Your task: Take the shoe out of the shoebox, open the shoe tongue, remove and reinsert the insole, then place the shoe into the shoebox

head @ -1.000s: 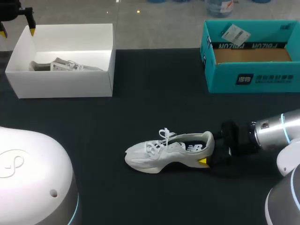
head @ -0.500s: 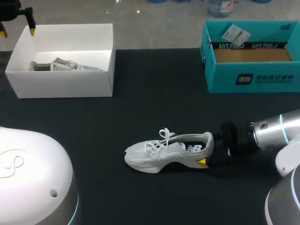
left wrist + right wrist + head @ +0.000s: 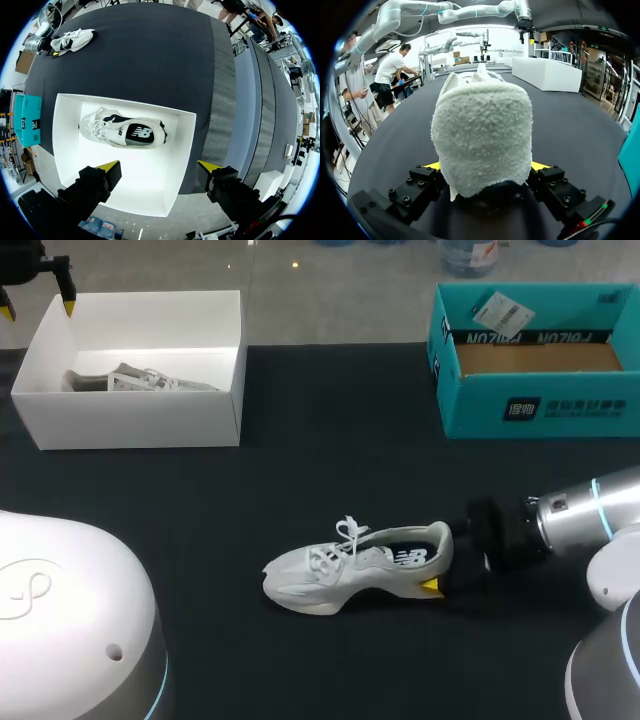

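A white sneaker [image 3: 340, 565] sits upright on the black table, toe to the left, its opening facing up. My right gripper [image 3: 445, 558] comes in from the right and is shut on its heel. In the right wrist view the fuzzy heel [image 3: 480, 130] fills the gap between both yellow tips of the right gripper [image 3: 485, 167]. A second sneaker [image 3: 125, 131] lies in the white shoebox [image 3: 130, 420] at the back left. My left gripper [image 3: 159, 166] hangs open above the box's far left corner, holding nothing.
A teal box [image 3: 540, 405] with a brown cardboard floor and a paper tag stands at the back right. Black table surface [image 3: 330, 460] stretches between the two boxes and the sneaker.
My right gripper has slid a little to the left, and the sneaker has shifted left with it. The left arm has stayed where it was.
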You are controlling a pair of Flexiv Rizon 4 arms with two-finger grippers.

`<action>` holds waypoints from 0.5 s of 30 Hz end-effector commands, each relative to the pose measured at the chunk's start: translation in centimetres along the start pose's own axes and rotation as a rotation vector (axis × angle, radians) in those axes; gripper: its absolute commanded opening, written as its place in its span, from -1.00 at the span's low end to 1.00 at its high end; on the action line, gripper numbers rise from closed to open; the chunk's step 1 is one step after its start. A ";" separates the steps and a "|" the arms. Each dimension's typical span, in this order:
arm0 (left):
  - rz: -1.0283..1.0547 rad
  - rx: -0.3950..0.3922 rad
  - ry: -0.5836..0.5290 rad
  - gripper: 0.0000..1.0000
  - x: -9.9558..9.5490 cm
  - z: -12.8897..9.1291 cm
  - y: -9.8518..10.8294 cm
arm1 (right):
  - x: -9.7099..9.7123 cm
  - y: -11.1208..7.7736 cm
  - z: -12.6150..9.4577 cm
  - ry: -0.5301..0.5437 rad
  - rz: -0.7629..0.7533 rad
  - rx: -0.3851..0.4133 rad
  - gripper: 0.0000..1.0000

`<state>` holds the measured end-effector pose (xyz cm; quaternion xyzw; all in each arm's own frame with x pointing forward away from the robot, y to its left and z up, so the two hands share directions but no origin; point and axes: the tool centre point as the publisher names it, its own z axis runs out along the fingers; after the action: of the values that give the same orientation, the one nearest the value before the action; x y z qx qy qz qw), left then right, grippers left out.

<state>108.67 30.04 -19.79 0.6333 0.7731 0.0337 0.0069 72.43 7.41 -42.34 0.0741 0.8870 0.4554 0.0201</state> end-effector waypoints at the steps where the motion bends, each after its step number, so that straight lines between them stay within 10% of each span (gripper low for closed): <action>1: 0.000 -0.001 0.001 1.00 0.0 0.0 0.0 | -1.1 0.4 0.9 0.034 -0.012 0.018 -1.00; 15: 0.000 -0.001 0.001 1.00 0.0 0.0 0.0 | -1.4 0.0 1.7 0.059 0.000 0.040 -1.00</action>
<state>108.67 30.04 -19.79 0.6333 0.7731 0.0337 0.0069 73.65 8.10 -42.81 0.0604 0.8953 0.4413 -0.0088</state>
